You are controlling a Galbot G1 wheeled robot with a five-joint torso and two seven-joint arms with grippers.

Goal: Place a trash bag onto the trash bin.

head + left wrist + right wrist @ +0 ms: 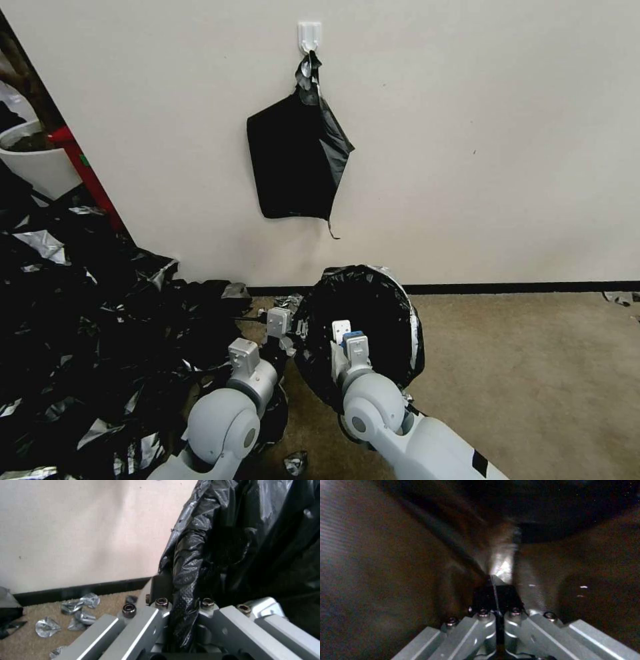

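The glossy black trash bag (373,300) stands as a rounded dome on the carpet by the wall, its mouth facing me. The trash bin is hidden under the film. My left gripper (283,327) sits at the bag's left edge; in the left wrist view the gripper (183,597) is shut, with a fold of the trash bag (250,542) pinched between its fingers. My right gripper (347,333) reaches into the bag's mouth. From the right wrist the gripper (495,592) is shut on a thin edge of film, with dark brownish trash bag (403,555) all around it.
A flat black pack (297,160) hangs from a white wall hook (309,35) above the bag. A broad heap of black plastic shreds (80,313) covers the floor on the left, near a white tub (37,160) and a red post (87,173). Bare carpet (533,373) lies to the right.
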